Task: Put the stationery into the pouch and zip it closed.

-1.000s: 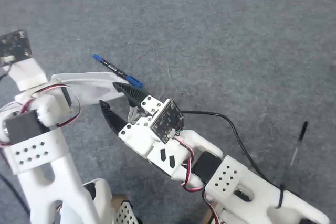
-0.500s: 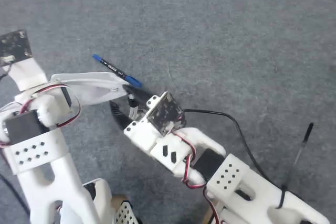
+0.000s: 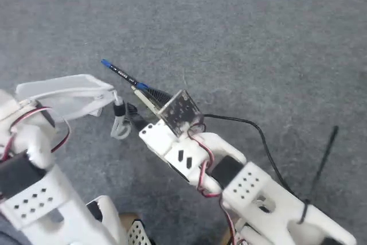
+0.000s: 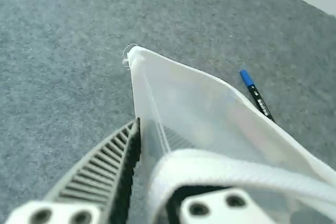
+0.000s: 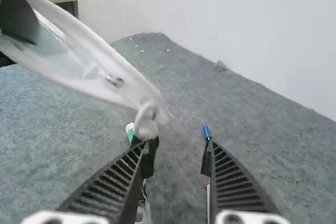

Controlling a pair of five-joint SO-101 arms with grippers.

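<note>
A translucent white pouch hangs lifted off the grey mat, its edge pinched in my left gripper, which is shut on the pouch. Its zip pull ring dangles from the pouch corner, just above one fingertip of my right gripper. That gripper stands open with a narrow gap, well above the mat, beside the zip pull ring. A blue pen lies on the mat just beyond its fingers; the blue pen also shows past the pouch.
A black cable end sticks out from my right arm, toward the right edge of the mat. Open grey mat stretches behind and to the right of the pouch.
My left arm has raised the pouch and drawn it to the left. My right gripper has stayed part open and moved a little to the right, away from the pouch corner.
</note>
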